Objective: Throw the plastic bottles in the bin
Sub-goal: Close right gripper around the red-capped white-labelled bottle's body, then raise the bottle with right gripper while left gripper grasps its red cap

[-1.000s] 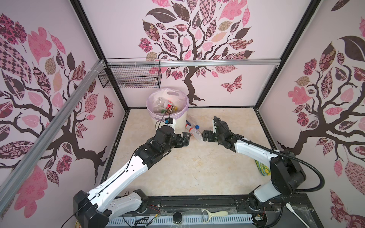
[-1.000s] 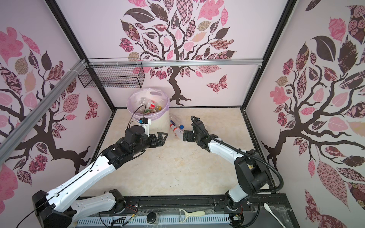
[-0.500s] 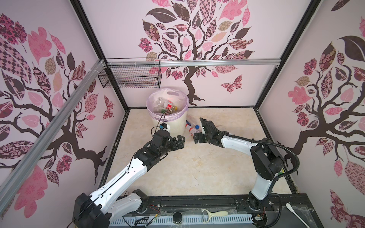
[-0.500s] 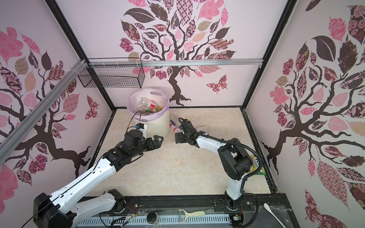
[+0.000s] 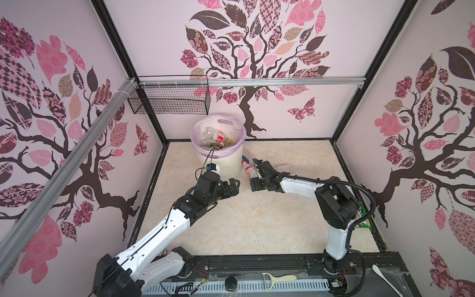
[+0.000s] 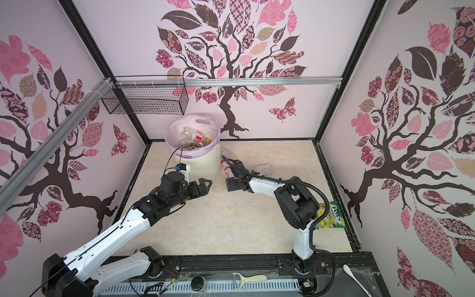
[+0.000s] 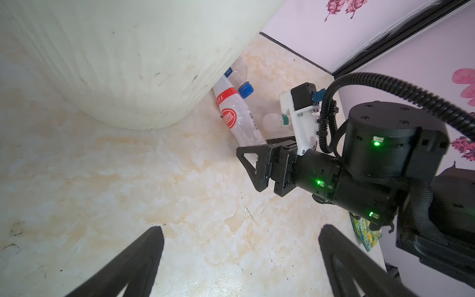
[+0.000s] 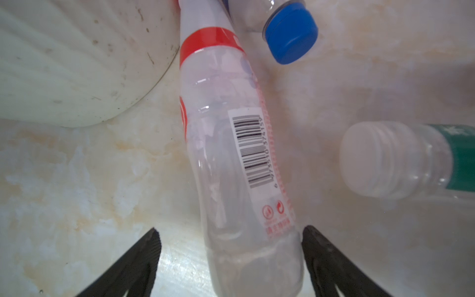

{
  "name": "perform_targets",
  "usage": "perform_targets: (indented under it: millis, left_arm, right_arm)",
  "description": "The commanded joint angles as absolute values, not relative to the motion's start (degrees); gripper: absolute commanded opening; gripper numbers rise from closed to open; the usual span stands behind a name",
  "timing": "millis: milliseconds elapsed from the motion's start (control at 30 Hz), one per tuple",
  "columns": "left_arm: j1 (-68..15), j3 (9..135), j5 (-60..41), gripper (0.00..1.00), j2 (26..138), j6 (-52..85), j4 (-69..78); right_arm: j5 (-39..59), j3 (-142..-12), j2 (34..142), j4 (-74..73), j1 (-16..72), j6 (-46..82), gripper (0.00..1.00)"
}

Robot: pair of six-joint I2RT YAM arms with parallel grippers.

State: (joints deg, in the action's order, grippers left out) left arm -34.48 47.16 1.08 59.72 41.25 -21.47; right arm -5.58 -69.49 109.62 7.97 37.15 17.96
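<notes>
The bin (image 5: 228, 164) — round, cream-white, ribbed, lined with a pale lilac bag — stands upright in the upper middle of both top views, by the back wall. Several bottles (image 5: 216, 137) lie jumbled inside it, one with a red label. Just right of its base three more lie on the floor. A clear red-labelled bottle (image 8: 231, 159) is on its side just beside the bin wall, with a blue-capped bottle (image 8: 290, 38) close by it. A green-labelled bottle (image 8: 401, 159) with a white cap lies apart from both.
</notes>
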Motion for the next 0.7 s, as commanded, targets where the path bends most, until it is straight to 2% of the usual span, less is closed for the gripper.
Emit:
perform_targets:
  millis: [0,367,667]
  left_arm:
    - [-34.20,45.71,0.68,0.98,59.45,41.65,-19.86]
    - [-34.19,43.92,0.02,0.98,59.68,43.24,-18.58]
    - [-34.20,43.86,0.17,0.98,59.68,43.67,-18.88]
  right_arm:
    - [-7.14,-71.35,112.31,9.58,37.17,17.98,0.86]
    - [-7.21,-71.02,112.55,9.98,37.20,17.63,0.73]
    - [-6.34,-70.49,112.08,10.36,37.29,17.67,0.57]
